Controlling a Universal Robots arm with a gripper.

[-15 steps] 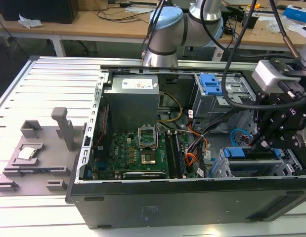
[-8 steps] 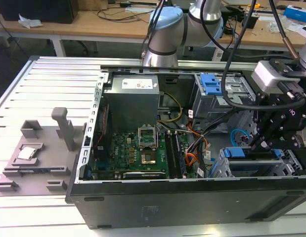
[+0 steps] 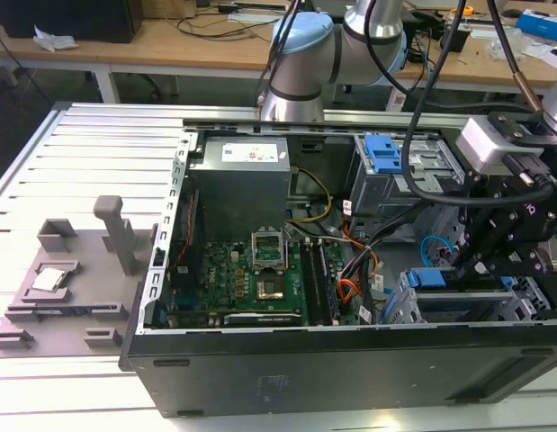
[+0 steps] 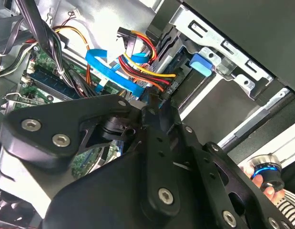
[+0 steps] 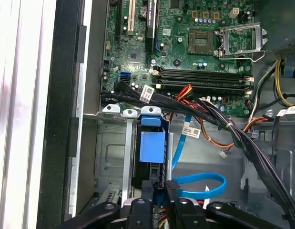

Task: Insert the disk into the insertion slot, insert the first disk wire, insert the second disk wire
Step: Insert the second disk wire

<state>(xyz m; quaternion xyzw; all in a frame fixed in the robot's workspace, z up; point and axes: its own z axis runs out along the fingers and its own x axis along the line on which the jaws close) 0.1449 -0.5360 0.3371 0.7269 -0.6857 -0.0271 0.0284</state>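
Note:
The disk (image 5: 152,147), in its bright blue carrier, sits inside the insertion slot (image 5: 111,155), a silver metal cage at the case's front corner. In the exterior view the disk (image 3: 429,277) and slot (image 3: 462,308) lie on the exterior view's right. My gripper (image 5: 159,192) hangs just behind the disk's rear end, partly open at the plug end of a flat blue disk wire (image 5: 204,180) that loops beside the cage. A red, yellow and black wire bundle (image 4: 147,67) runs to the disk's rear next to my gripper (image 4: 151,102). The gripper (image 3: 455,265) reaches down into the case.
The green motherboard (image 3: 251,270) and the grey power supply (image 3: 242,180) fill the case's middle and back. A second cage with a blue lever (image 3: 386,155) stands behind the slot. Thick black cables (image 5: 218,119) cross close to the gripper. A grey fixture (image 3: 71,270) lies outside the case.

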